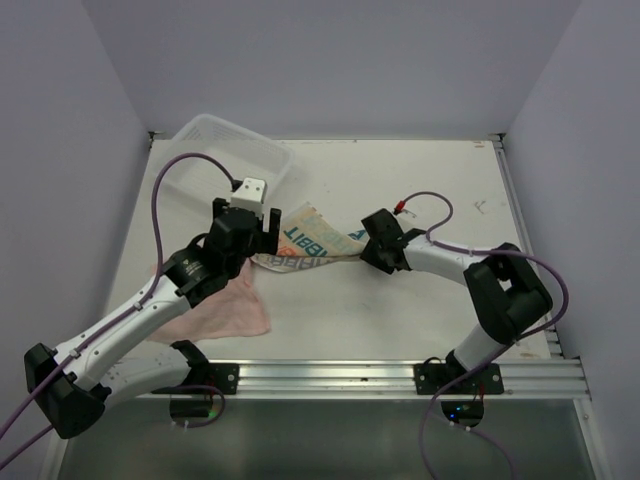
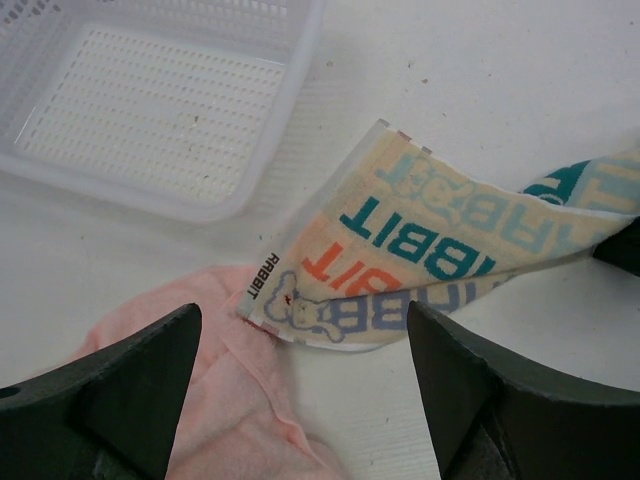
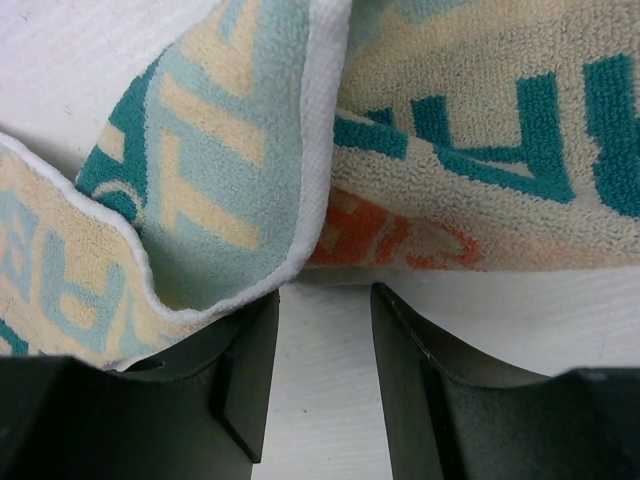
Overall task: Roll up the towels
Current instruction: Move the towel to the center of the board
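The printed towel (image 1: 305, 245), cream with teal, blue and orange letters, lies partly folded and bunched at mid-table; it also shows in the left wrist view (image 2: 420, 235) and the right wrist view (image 3: 450, 150). Its left corner overlaps the pale pink towel (image 1: 225, 310), which lies crumpled at the front left (image 2: 220, 400). My left gripper (image 1: 246, 222) hovers wide open and empty above that overlap (image 2: 300, 320). My right gripper (image 1: 362, 245) is at the printed towel's right end. Its fingers are apart (image 3: 325, 295), with a fold draped over the left fingertip and bare table between them.
A white mesh plastic basket (image 1: 230, 150) stands empty at the back left, just beyond the printed towel (image 2: 200, 205). Grey walls enclose the table on three sides. A metal rail (image 1: 330, 375) runs along the near edge.
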`<control>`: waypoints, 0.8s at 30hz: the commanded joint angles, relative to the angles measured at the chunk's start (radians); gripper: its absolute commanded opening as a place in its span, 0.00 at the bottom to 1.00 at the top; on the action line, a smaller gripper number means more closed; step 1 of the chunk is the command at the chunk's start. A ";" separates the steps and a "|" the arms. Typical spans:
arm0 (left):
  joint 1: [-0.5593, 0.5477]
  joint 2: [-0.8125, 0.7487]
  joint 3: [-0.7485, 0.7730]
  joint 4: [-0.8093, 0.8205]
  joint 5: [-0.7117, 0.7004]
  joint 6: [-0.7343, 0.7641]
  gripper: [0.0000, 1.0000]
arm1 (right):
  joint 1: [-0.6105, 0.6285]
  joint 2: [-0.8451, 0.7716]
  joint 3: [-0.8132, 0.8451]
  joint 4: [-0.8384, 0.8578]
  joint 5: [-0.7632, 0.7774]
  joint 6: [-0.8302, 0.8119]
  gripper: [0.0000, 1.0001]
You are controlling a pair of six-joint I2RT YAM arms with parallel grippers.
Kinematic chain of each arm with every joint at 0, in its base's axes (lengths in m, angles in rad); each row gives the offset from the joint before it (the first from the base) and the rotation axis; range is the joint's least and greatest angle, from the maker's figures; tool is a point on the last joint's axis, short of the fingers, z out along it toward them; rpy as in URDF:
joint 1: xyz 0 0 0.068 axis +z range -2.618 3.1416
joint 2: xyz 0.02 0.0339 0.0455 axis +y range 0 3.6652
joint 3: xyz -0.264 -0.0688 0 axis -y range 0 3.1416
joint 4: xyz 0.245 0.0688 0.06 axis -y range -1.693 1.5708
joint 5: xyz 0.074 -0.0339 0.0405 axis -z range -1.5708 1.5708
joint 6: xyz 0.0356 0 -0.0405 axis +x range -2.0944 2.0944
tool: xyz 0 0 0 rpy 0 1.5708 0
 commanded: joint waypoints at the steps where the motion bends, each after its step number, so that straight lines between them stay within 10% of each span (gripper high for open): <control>1: 0.006 -0.020 -0.010 0.012 0.019 0.016 0.88 | 0.008 0.052 0.055 -0.060 0.065 -0.016 0.46; 24: 0.006 -0.023 -0.011 0.003 0.011 0.018 0.88 | -0.110 -0.045 -0.082 -0.137 0.036 -0.158 0.00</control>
